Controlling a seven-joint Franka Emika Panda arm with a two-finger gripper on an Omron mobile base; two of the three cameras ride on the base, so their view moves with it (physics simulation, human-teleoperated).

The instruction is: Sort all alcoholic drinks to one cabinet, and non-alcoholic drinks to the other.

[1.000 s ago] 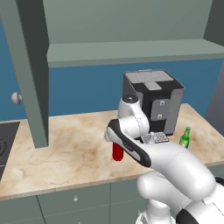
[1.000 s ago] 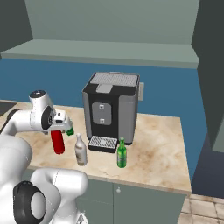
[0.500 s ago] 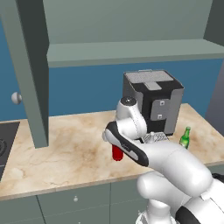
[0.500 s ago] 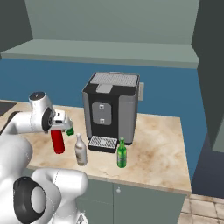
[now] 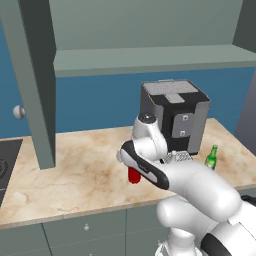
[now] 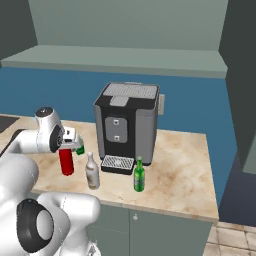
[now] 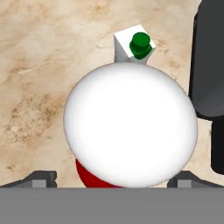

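Both fingers of the claw (image 7: 111, 178) stand spread wide, straddling the red bottle's (image 6: 66, 162) white cap (image 7: 130, 124) without gripping it.

A dark grey coffee machine (image 6: 127, 125) stands upright toward the back of the marbled beige desk (image 6: 185, 165), its metal drip tray (image 6: 118, 162) at the front. A blue wall (image 5: 95, 107) runs behind it. At the desk's left end sits a black stovetop (image 5: 6, 162). Grey-green drawer fronts (image 5: 85, 230) run below the desk's edge.
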